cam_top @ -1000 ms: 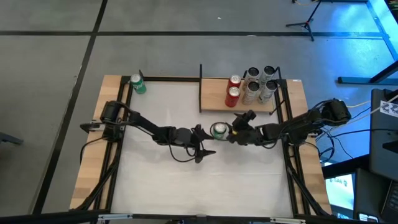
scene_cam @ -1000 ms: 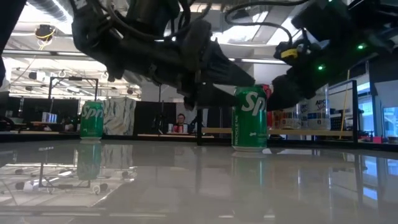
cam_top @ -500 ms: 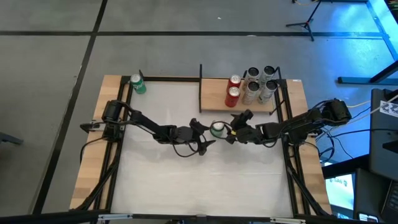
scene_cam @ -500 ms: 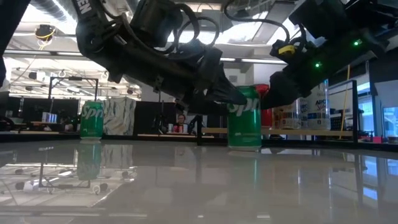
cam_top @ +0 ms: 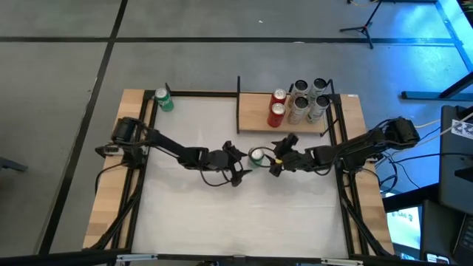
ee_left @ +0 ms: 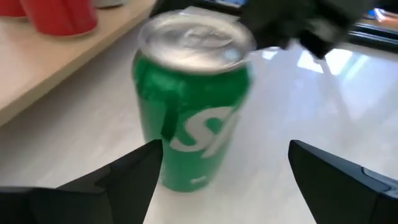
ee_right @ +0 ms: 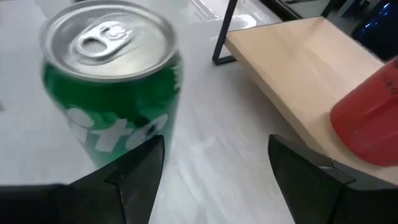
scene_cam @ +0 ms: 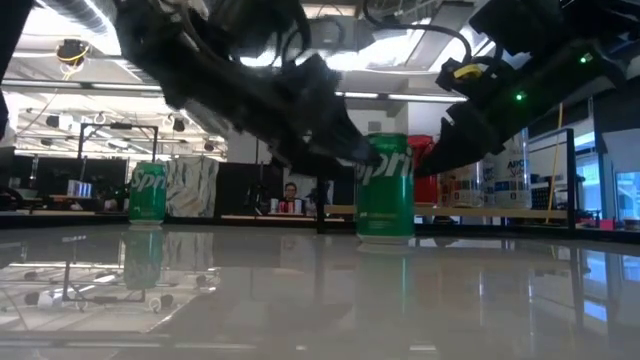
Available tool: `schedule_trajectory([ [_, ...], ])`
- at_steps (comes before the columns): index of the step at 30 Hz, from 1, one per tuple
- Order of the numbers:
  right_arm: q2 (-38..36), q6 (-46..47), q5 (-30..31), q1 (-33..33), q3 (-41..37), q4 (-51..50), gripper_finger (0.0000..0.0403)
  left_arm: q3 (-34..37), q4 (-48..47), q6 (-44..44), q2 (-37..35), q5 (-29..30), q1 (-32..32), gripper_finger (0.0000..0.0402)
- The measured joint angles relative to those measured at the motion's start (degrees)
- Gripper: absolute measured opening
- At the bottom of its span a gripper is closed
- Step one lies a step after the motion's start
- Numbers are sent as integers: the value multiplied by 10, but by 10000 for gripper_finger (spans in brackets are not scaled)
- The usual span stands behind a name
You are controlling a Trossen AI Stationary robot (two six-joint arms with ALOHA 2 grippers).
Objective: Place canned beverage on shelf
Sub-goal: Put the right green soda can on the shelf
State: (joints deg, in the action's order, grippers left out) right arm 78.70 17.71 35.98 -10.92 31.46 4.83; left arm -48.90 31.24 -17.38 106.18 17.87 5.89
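Can stands upright on the white table, green, mid-table, just in front of the shelf and not on it. My left gripper is beside it on one side, fingers spread wide; in my left wrist view the can stands ahead of the fingertips, off toward the left finger, so I am not gripping it. My right gripper faces it from the other side, also open, and the can shows ahead of its fingers, off toward one of them, untouched as far as I can see. In the low view the can rests flat on the table with both my arms reaching in above it. On the shelf stand two red cans and a cluster of pale cans. A second green can stands at the far left corner, well apart from me.
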Motion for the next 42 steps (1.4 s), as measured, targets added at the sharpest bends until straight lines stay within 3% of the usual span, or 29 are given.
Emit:
schedule_trajectory([
  [10,-40,0,2,0,0,-43,285,-9,-143,62,-152,-61,-9,338],
  [14,-77,-14,2,-5,0,-50,285,-72,-250,74,-161,-108,-32,338],
  [20,-144,-76,10,-43,23,-60,285,-169,-350,119,-130,-116,-58,338],
  [28,-222,-124,75,-68,60,-41,285,-203,-367,117,-97,-161,-90,338],
  [33,-223,-122,73,-68,61,-33,285,-247,-398,126,-67,-195,-94,338],
  [37,-218,-121,65,-68,61,-31,285,-298,-470,138,-24,-187,-93,338],
  [42,-210,-121,63,-67,61,-33,285,-330,-480,156,9,-185,-94,338],
])
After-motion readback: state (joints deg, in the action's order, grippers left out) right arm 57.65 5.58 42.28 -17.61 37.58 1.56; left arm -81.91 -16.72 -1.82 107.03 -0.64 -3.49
